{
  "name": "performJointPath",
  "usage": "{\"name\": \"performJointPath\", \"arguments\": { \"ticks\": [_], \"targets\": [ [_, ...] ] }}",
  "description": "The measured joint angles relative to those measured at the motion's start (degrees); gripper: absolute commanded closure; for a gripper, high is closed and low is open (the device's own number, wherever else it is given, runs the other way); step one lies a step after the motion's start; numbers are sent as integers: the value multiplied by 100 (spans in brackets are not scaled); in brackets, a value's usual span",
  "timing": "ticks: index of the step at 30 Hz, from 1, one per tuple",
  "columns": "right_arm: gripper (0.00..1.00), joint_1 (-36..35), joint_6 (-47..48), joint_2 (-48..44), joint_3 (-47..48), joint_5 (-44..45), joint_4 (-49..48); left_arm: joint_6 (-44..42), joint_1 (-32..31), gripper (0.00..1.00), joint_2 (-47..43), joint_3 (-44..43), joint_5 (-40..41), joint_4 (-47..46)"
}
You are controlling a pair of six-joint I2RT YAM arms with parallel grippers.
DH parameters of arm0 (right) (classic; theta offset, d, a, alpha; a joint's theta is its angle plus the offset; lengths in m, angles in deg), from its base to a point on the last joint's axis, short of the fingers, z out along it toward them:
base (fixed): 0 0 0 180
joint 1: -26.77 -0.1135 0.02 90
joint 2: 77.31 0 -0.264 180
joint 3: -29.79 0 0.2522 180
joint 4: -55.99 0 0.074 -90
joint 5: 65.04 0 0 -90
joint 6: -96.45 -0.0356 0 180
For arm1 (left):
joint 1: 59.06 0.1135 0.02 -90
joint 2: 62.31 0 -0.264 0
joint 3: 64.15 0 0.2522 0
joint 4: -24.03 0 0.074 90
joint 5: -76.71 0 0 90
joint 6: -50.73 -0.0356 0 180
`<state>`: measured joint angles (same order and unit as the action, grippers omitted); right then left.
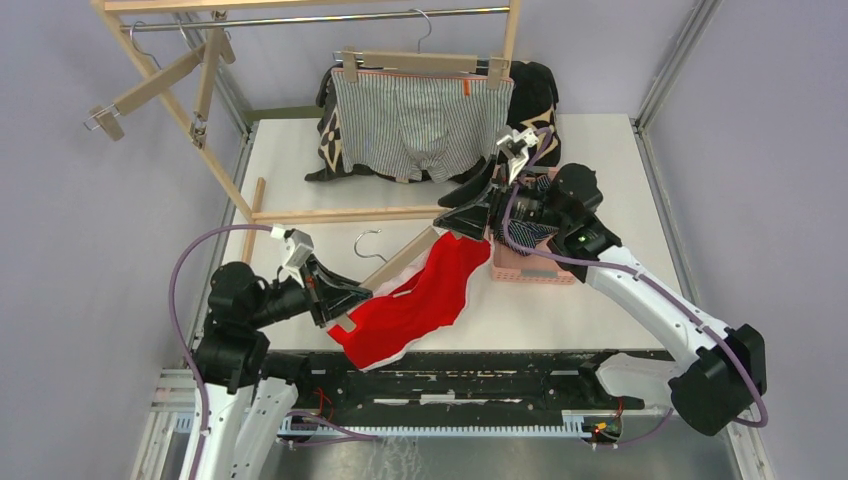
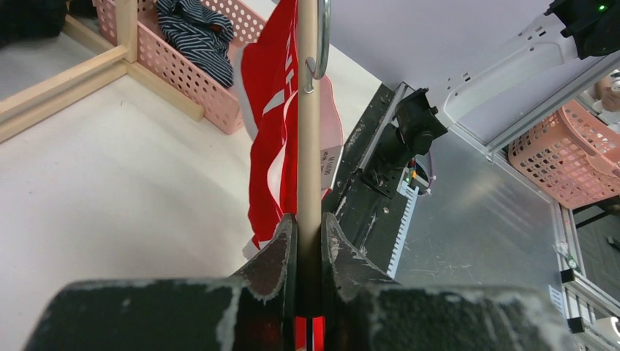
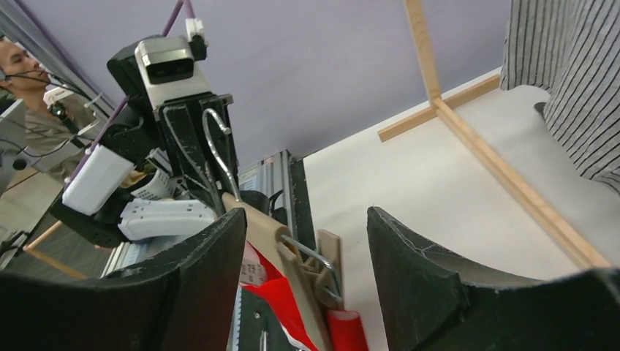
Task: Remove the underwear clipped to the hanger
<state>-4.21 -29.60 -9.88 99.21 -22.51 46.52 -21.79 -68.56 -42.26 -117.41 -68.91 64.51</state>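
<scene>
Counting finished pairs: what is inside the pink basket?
The navy striped underwear lies in the pink basket. The rest of its inside is cropped or covered by the right arm.

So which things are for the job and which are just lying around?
For the job: red underwear, wooden hanger clamped in left gripper, open right gripper, pinstriped underwear, navy striped underwear in pink basket.
Lying about: black floral cushion, empty hanger.
</scene>
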Motion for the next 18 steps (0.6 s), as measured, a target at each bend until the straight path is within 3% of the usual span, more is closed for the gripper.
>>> {"name": "performJointPath", "arguments": {
  "ticks": [8, 12, 15, 18],
  "targets": [
    [35, -162, 205, 116, 122, -96, 146, 4, 0, 97, 205, 26, -42, -223],
    [43, -164, 330, 107, 125, -96, 205, 4, 0, 97, 208, 28, -20, -330],
    [57, -166, 431, 90, 125, -94, 264, 4, 0, 97, 234, 28, -17, -341],
    [80, -157, 544, 76, 125, -50, 317, 4, -2, 97, 286, 31, -20, -404]
  ]
}}
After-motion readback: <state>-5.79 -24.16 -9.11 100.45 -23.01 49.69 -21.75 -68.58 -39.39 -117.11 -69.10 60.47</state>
